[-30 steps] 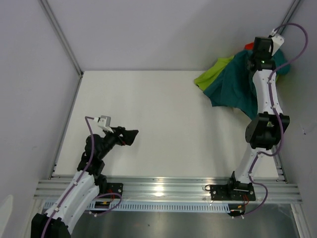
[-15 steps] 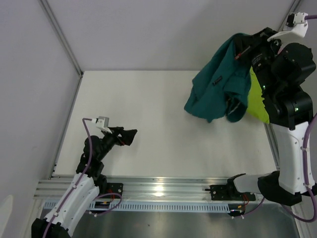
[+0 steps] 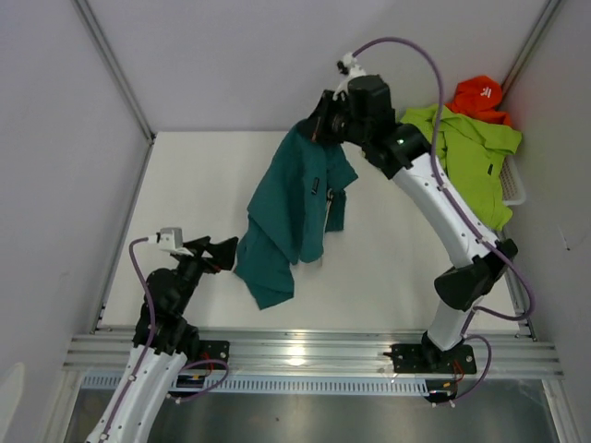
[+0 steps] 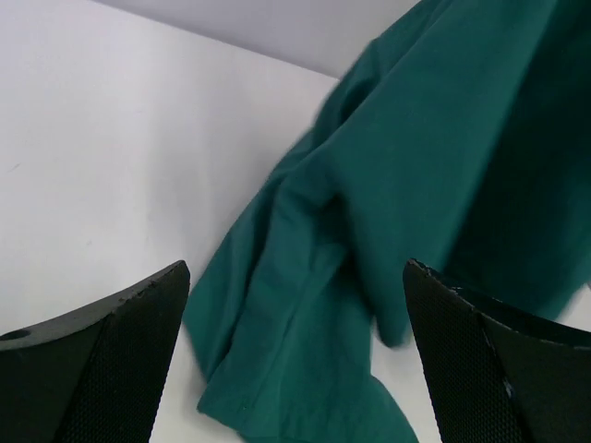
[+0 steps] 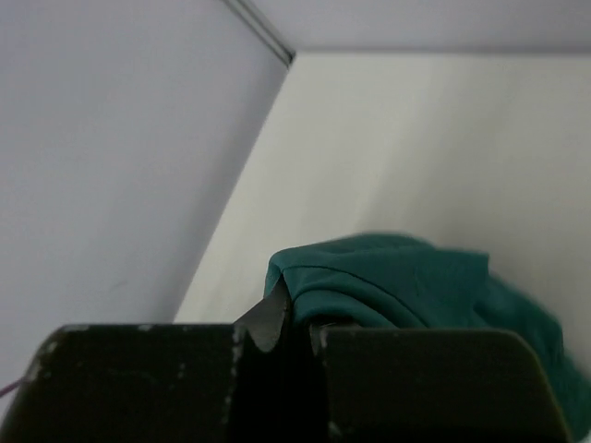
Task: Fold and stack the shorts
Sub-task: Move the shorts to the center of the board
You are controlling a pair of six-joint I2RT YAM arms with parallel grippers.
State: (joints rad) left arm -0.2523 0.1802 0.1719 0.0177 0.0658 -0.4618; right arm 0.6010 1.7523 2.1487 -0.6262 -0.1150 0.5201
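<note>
Your right hand is pressed shut on a fold at the top edge of the soft teal fabric shorts. In the right wrist view its fingers meet with the teal cloth bunched just behind them. The shorts hang from that pinch well away from the white plastic basket, over the middle of the white bench, and their lower end lies on the surface.

Your left hand is spread wide and holds nothing. It is farther still from the basket, just beside the trailing hem. In the left wrist view, the teal cloth fills the space ahead of the open hand.

The lime green fabric shorts are draped over the basket, with an orange cloth just behind them.

Half a second ago the right hand was raised beside the basket, with only the teal shorts hanging from its fingers. Now the teal pair has come farther away, and the lime pair is still at the basket. The left hand is as wide open as it was.
</note>
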